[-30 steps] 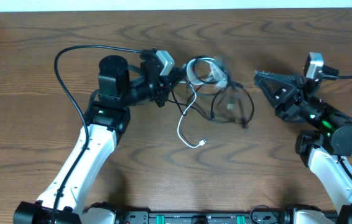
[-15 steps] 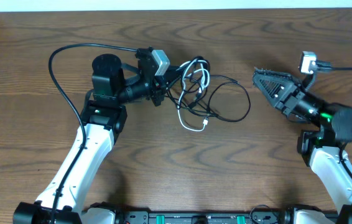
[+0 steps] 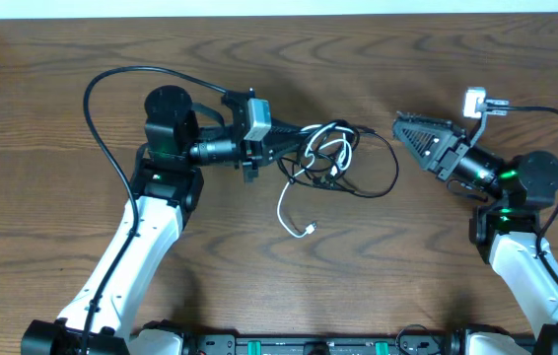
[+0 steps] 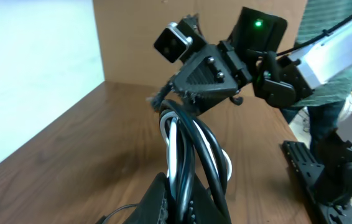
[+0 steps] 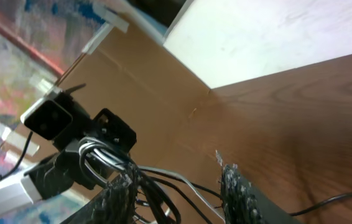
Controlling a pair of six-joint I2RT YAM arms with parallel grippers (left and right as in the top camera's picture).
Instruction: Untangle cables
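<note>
- the left arm point(image 3: 151, 212) has swung its wrist round to lie almost level across the table point(image 3: 259, 49), and it now reaches further toward the middle than a second ago.
- the left gripper point(image 3: 294, 143) is clamped tight on the cables point(image 3: 330, 156). its wrist view shows black and white strands rising bunched out of its closed fingers point(image 4: 163, 199).
- the right arm point(image 3: 516, 177) has turned to face the bundle, and the right gripper point(image 3: 412, 133) sits a little nearer to it than before. its fingers point(image 5: 235, 183), closed a second ago, now stand partly apart with nothing between them.
- the knot has travelled with the left arm and is held in front of the right gripper's tips, close but not touching as far as i can tell.
- a black loop point(image 3: 383, 168) sags from the knot toward the right gripper. it is about as wide as the ring seen a second ago.
- the white cable point(image 3: 287, 202) hangs down above the wood, and its small plug point(image 3: 311, 229) lies well clear of the tangle.
- to my eye this is a hand-up: one side anchors the knot and the other opens to pick a strand. nothing is separated yet, so the untangling looks barely started.
</note>
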